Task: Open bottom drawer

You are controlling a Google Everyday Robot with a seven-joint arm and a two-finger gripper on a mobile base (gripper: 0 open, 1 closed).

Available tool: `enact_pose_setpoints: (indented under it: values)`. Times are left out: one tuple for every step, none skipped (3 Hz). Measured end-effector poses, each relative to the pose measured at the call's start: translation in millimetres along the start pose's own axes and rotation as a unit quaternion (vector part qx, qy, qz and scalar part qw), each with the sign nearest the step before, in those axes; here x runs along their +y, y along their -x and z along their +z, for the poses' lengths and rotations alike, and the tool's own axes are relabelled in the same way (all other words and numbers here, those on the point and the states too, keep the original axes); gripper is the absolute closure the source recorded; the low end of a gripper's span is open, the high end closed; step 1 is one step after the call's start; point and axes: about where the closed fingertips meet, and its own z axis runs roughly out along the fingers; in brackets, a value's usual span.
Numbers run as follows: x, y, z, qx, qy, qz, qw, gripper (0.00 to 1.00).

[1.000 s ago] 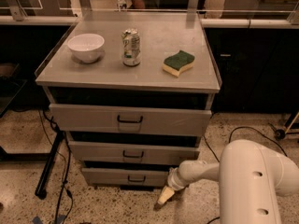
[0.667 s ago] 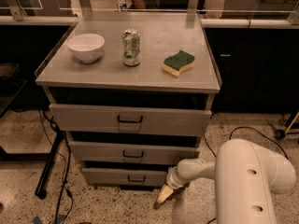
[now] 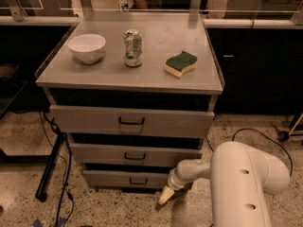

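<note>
The bottom drawer (image 3: 113,178) is the lowest, narrowest grey front of the three-drawer cabinet, with a small dark wire pull (image 3: 138,180) at its centre. It sits pulled out a little, like the two drawers above it. My gripper (image 3: 165,196) is low near the floor, just right of and below the bottom drawer's right end, at the tip of my white arm (image 3: 241,183). It is apart from the pull.
On the cabinet top (image 3: 156,77) stand a white bowl (image 3: 87,48), a drink can (image 3: 133,48) and a green-and-yellow sponge (image 3: 180,64). The middle drawer (image 3: 94,153) and top drawer (image 3: 85,119) sit above. Cables (image 3: 59,193) and a black stand leg (image 3: 49,167) lie on the floor at the left.
My arm has shifted slightly; the gripper stays low at the right of the bottom drawer. The drawers have not moved.
</note>
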Motion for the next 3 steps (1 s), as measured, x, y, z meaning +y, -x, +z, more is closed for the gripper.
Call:
enact_pose_setpoints:
  values:
    - [1.2,-5.8,16.1,0.012,0.01,0.002,0.9999,0.0]
    - [3.0,-9.5,26.4,0.021,0.018,0.002,0.9996,0.0]
    - [3.8,-15.5,-2.8,0.018,0.013,-0.008,0.9997,0.0]
